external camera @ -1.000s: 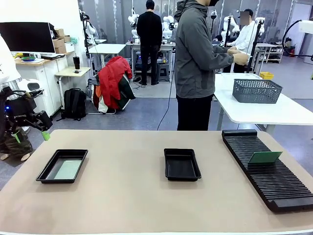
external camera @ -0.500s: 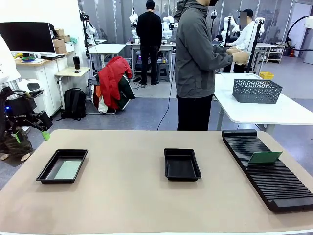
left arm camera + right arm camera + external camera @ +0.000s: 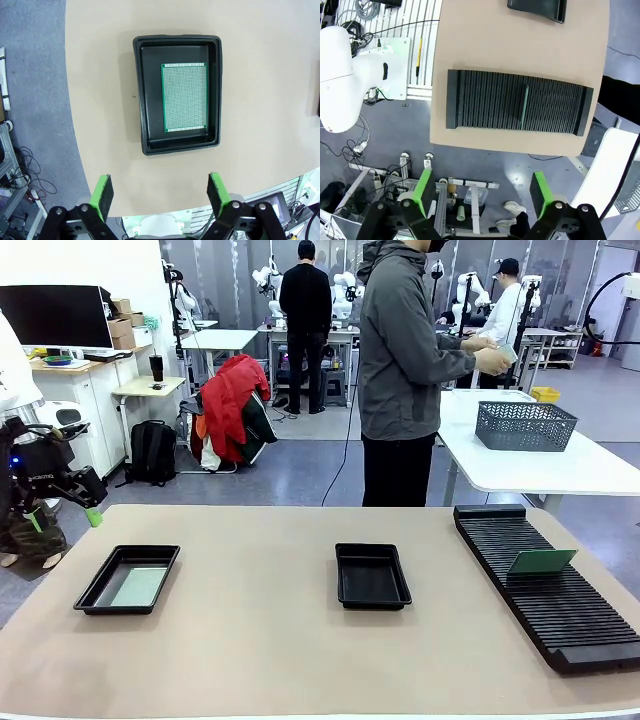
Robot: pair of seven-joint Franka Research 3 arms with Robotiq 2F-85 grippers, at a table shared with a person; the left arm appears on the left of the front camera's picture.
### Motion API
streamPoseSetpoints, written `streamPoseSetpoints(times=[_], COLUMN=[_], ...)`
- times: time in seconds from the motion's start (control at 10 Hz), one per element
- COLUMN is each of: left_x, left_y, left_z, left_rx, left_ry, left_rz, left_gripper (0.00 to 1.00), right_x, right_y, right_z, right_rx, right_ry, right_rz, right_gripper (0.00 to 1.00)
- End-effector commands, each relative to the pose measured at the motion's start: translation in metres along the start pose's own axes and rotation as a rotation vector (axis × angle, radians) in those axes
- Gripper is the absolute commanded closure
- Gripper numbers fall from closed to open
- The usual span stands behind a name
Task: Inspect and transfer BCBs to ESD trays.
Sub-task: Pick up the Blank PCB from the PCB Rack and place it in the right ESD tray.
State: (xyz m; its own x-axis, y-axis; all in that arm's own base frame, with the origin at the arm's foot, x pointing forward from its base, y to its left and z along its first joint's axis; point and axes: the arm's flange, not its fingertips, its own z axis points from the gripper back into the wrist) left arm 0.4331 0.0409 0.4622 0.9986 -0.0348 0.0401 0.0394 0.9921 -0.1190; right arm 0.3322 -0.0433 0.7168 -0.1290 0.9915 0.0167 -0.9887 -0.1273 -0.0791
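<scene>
The left gripper [image 3: 160,192] hangs wide open and empty near the tan table [image 3: 250,640]. A green board [image 3: 138,586] lies in the left tray [image 3: 95,592]; the middle tray [image 3: 372,602] comes next. A second board [image 3: 541,561] stands in the black rack [image 3: 580,625]. The right gripper [image 3: 482,192] is wide open and empty too. A person [image 3: 400,360] stands behind.

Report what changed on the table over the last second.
Nothing visibly changed. The lying BCB stays in the left ESD tray, the middle ESD tray stays empty, and the standing BCB stays in the slotted rack. The left end effector and right end effector remain open, holding nothing.
</scene>
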Motion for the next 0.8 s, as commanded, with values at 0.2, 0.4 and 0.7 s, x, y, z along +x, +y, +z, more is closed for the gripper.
streamPoseSetpoints(times=[0.2, 0.4, 0.7], left_x=[-0.0003, -0.0003, -0.0003], left_y=[0.0003, 0.0003, 0.0003], left_z=[-0.0013, -0.0013, -0.0013], left_rx=[0.001, 0.001, 0.001], left_ry=[-0.01, -0.01, -0.01], left_rz=[0.003, 0.003, 0.003], left_gripper=[0.0, 0.0, 0.0], right_x=[0.0014, 0.0014, 0.0001], right_y=[-0.0003, -0.0003, -0.0033], right_z=[-0.0007, -0.0007, -0.0098], right_rx=[0.003, 0.003, -0.014], right_ry=[0.001, 0.001, 0.011], right_rz=[-0.005, -0.005, 0.028], right_gripper=[0.0, 0.0, 0.0])
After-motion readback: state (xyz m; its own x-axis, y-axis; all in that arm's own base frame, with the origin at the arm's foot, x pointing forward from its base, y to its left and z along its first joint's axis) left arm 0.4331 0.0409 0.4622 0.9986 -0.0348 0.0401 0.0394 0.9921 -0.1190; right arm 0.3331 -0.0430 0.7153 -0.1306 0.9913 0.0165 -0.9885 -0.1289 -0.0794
